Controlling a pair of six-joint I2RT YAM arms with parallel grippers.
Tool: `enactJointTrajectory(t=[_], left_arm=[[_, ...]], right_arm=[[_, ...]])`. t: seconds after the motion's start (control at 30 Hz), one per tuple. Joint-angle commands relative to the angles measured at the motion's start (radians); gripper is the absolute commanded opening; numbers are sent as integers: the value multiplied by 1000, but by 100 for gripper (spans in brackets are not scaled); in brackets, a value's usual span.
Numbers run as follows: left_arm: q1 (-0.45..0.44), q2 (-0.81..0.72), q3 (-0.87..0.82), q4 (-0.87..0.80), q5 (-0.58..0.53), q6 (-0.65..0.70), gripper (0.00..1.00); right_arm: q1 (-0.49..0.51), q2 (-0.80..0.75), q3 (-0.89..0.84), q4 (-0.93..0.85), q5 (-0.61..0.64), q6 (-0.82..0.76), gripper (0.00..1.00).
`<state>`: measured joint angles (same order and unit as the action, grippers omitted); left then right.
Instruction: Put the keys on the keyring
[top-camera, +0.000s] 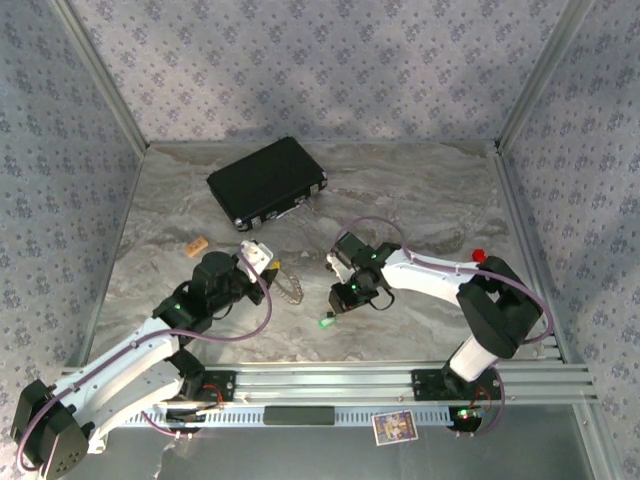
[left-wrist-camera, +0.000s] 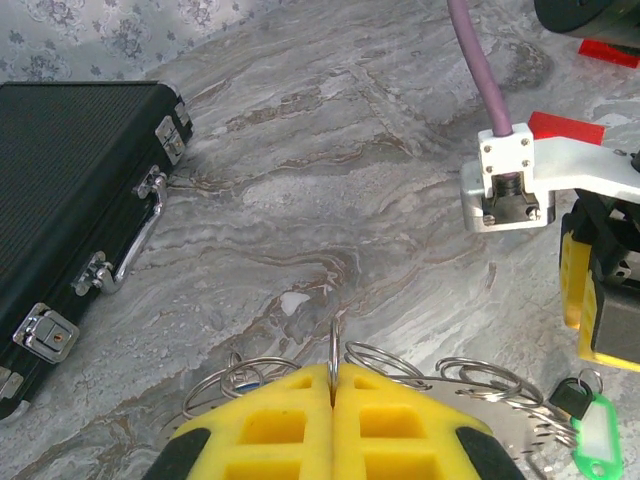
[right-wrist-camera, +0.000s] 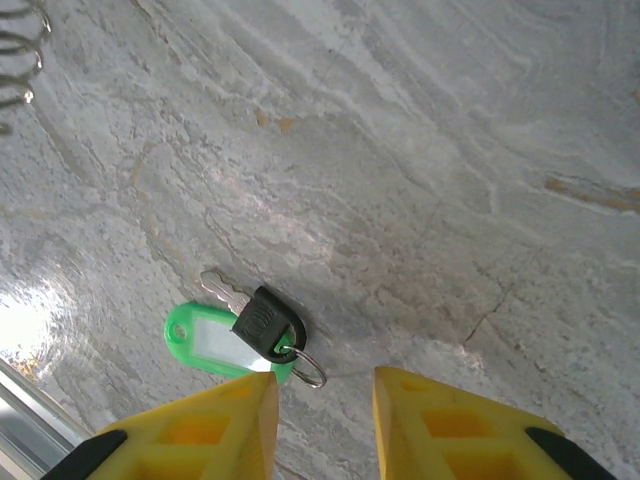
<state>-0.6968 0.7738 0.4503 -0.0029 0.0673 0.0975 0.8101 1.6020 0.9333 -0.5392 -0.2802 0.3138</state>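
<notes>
From above, we count two arms, one black case (top-camera: 267, 180), one keyring (top-camera: 289, 284) and one green-tagged key (top-camera: 326, 322) on the table (top-camera: 430, 200). The case lies closed towards the back. The left gripper (top-camera: 273, 271) meets the keyring near the table's middle. The right gripper (top-camera: 335, 305) points down just above the key, which lies near the keyring but apart from it. One small tan block (top-camera: 197, 245) sits alone to the left.

At the left wrist, the left gripper (left-wrist-camera: 333, 385) has its two yellow jaws pressed together on one thin upright loop of the keyring (left-wrist-camera: 333, 345). Several more wire loops fan out flat on either side of the jaws. The one key (left-wrist-camera: 590, 425) lies at the lower right, its green tag beside a black key head. The case (left-wrist-camera: 70, 200) is at the left, its one handle facing us.

At the right wrist, the right gripper (right-wrist-camera: 325, 400) shows its two jaws apart with nothing between them, over bare table (right-wrist-camera: 450, 150). The key (right-wrist-camera: 235, 340) lies flat just ahead of the left jaw: one green tag, one black-headed key, one small split ring. A few coils of the keyring (right-wrist-camera: 15, 50) show at the top left corner.
</notes>
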Motion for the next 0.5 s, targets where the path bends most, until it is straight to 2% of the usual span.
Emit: enactJointTrajectory(t=[0.0,0.47], left_arm=[[-7,-20,29,44,35,19,0],[-10,-19,32,39,49,23,0]], right_arm=[[6,26,-6,-26,-34,-8,33],[35,93,4,-11,-88,-18,30]])
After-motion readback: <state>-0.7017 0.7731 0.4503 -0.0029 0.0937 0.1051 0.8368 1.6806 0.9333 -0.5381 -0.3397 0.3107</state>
